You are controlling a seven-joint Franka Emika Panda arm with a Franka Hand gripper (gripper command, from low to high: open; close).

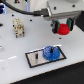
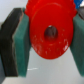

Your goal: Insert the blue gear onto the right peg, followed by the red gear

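Closest in the exterior view, the grey plate (image 1: pixel 44 58) lies on the white bench (image 1: pixel 15 55), and the blue gear (image 1: pixel 51 52) already sits flat over the right peg, whose dark tip shows through the gear's hub. The other peg (image 1: pixel 37 53) stands bare on the exterior view's left. Further back, the hand (image 1: pixel 62 27) hangs above the bench, clenched on the red gear (image 1: pixel 63 29); in the wrist view its teal pads (image 2: pixel 22 42) press the red gear (image 2: pixel 50 31) from both sides. To my eye it should centre the hub's hole over the blue disc, stay level, then descend slowly. Beyond stands a cream fixture (image 1: pixel 18 27).
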